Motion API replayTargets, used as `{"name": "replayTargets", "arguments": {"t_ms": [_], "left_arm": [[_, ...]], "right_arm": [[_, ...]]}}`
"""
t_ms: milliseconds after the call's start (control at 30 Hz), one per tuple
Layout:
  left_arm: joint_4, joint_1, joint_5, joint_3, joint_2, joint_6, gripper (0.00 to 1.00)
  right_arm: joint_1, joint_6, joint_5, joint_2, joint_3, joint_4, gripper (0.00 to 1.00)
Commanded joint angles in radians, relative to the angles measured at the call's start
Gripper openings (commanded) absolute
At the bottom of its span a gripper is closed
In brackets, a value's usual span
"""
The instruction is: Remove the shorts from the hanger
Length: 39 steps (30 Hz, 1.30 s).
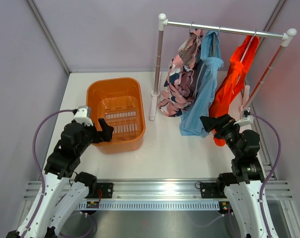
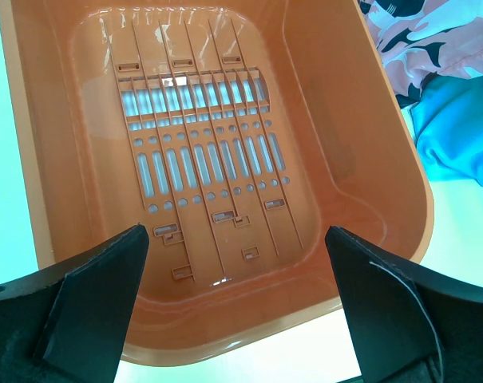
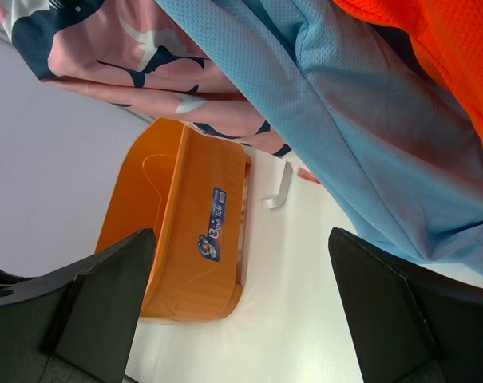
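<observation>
Directly ahead of the spread right fingers (image 3: pixel 401 319) hang the shorts (image 3: pixel 345 120).

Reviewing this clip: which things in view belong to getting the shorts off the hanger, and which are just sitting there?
Part of the job:
- pink patterned shorts
- light blue shorts
- orange shorts
- clothes rail that they all hang from

Just sitting there:
- orange tub, empty, left of the rail; possibly a drop spot, but the task does not name it
</observation>
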Motion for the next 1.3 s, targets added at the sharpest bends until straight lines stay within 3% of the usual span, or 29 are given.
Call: {"name": "replayTargets", "arguments": {"t_ms": [0,200,333,400,533,600,833,967,1067,1267], "left_arm": [[0.026,0.002,0.012,0.029,-0.010,0.008,0.99],[0.021,0.002,0.009,0.031,-0.007,0.010,0.99],[0.021,0.002,0.006,0.031,-0.018,0.008,0.99],[0.021,0.002,0.003,0.031,-0.021,0.008,0.99],[0.021,0.002,0.009,0.031,-0.018,0.010,0.99],[0.021,0.002,0.009,0.031,-0.015,0.010,0.99],[0.020,0.002,0.007,0.029,-0.018,0.008,0.99],[0.023,0.002,0.016,0.029,-0.012,0.011,0.99],[0.024,0.002,0.023,0.029,-0.007,0.011,0.99],[0.027,0.002,0.030,0.028,-0.006,0.013,0.99]], "right_arm": [[-0.006,-0.090,0.026,0.020,0.077,-0.031,0.99],[-0.004,-0.176,0.015,0.237,0.373,-0.109,0.90],[0.008,-0.179,0.015,0.411,0.650,-0.155,0.91],[0.057,-0.185,0.046,0.468,0.744,-0.194,0.90],[0.224,-0.269,0.251,0.645,1.076,-0.293,0.90],[0.288,-0.285,0.311,0.782,1.200,-0.362,0.91],[0.327,-0.331,0.504,1.295,1.800,-0.556,0.89],[0.327,-0.341,0.509,1.503,2.046,-0.621,0.88],[0.331,-0.340,0.549,1.586,2.133,-0.628,0.88],[0.330,-0.346,0.624,1.574,1.998,-0.517,0.87]]}}
